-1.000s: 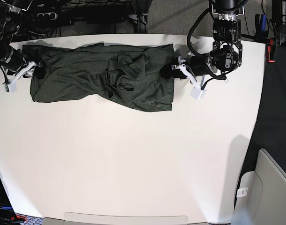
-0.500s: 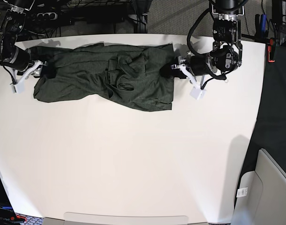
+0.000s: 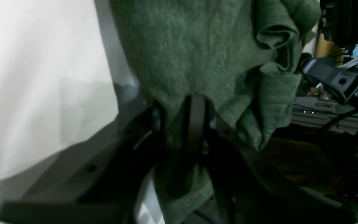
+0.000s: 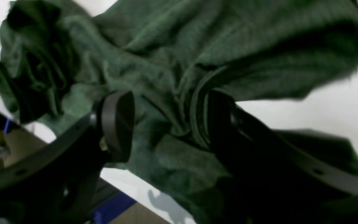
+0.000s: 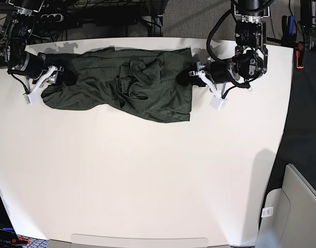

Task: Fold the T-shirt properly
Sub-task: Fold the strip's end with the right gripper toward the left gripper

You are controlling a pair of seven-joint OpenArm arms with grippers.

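The dark green T-shirt [image 5: 126,85] lies crumpled in a long strip along the table's [image 5: 147,175] far edge. My left gripper [image 5: 191,76] is at the shirt's right end. The left wrist view shows this gripper [image 3: 179,124] shut on a pinch of the T-shirt [image 3: 197,46], with fabric hanging past its fingers [image 3: 195,124]. My right gripper [image 5: 58,77] is at the shirt's left end. The right wrist view shows this one [image 4: 166,121] open, its fingers [image 4: 117,121] wide apart and bunched T-shirt [image 4: 197,37] between them.
The white table stretches toward the camera below the shirt. A grey chair or bin [image 5: 297,206] stands off the table's right front corner. Cables and a dark rack [image 5: 95,15] run behind the far edge.
My right gripper has travelled to the right into the shirt's left end, and that end has bunched inward with it. The left arm and the shirt's right end have stayed put.
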